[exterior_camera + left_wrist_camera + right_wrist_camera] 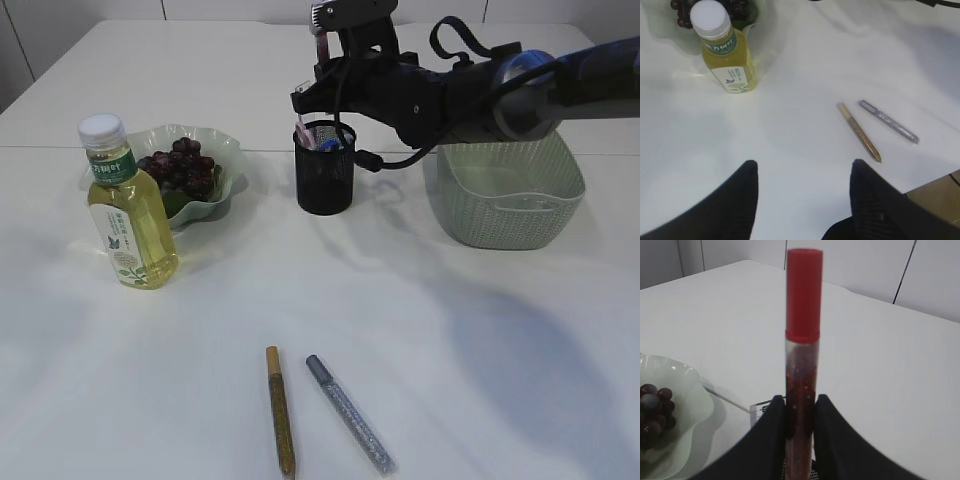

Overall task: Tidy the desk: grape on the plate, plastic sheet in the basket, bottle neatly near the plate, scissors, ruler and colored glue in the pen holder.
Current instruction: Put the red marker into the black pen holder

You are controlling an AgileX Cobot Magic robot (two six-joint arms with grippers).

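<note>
The right arm is reaching in from the right across the back of the bench, its wrist bending downward. The right gripper [800,412] has its two black fingers [774,420] closed on a slim upright tube. The left gripper [802,182] is hovering with fingers apart, apparently holding nothing.

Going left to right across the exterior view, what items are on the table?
bottle → plate holding the grapes → gold glue pen → pen holder → silver glue pen → basket
</note>
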